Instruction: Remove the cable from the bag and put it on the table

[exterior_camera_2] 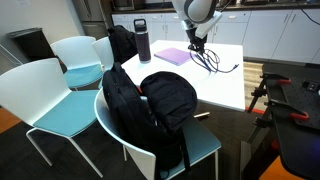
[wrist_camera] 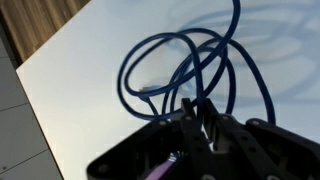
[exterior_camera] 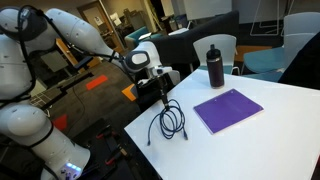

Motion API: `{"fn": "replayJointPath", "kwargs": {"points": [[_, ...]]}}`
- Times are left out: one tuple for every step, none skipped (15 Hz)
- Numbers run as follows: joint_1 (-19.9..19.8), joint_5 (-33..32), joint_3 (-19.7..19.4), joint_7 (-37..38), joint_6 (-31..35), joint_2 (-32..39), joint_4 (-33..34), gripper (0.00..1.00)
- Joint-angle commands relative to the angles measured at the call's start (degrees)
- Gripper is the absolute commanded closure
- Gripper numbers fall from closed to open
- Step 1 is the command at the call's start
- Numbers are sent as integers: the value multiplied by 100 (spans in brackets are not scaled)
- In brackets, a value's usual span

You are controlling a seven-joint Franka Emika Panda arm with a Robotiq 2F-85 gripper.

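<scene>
The dark blue cable (exterior_camera: 170, 122) hangs from my gripper (exterior_camera: 165, 92), and its loose loops hang over the white table (exterior_camera: 275, 135) near the table's corner. It also shows in an exterior view (exterior_camera_2: 212, 63) and in the wrist view (wrist_camera: 175, 65). My gripper (wrist_camera: 200, 118) is opening on a strand of the cable just above the tabletop (wrist_camera: 80, 60). A black bag (exterior_camera_2: 122, 44) slumps at the far side of the table (exterior_camera_2: 225, 88), beside the bottle and well away from the gripper (exterior_camera_2: 197, 43).
A dark bottle (exterior_camera: 215, 66) and a purple notebook (exterior_camera: 228, 109) are on the table beyond the cable. Black backpacks (exterior_camera_2: 160, 100) sit on a white chair (exterior_camera_2: 60, 95) at the near side. More chairs (exterior_camera: 218, 45) stand around the table.
</scene>
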Motion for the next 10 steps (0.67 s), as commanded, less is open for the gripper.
{"fn": "replayJointPath", "kwargs": {"points": [[-730,-701,808,690,-305,74,459,52],[-836,-911,952,870,-262,22,445,43],[-872,-1162,1037,1090,-195,-104,346,37],[-893,-1401,1104,1295,-137,-244,236,28],[-917,-1634,1169,1480,-103,-369,132,21],[-920,-1882,1216,1663,-66,-551,-15,15],[-922,-2150,1257,1883,5,-732,-161,6],[-914,-2448,1280,2134,128,-957,-361,1],[-912,-2780,1302,2412,279,-1210,-577,0],[-911,-3172,1311,2795,529,-1525,-846,0]]}}
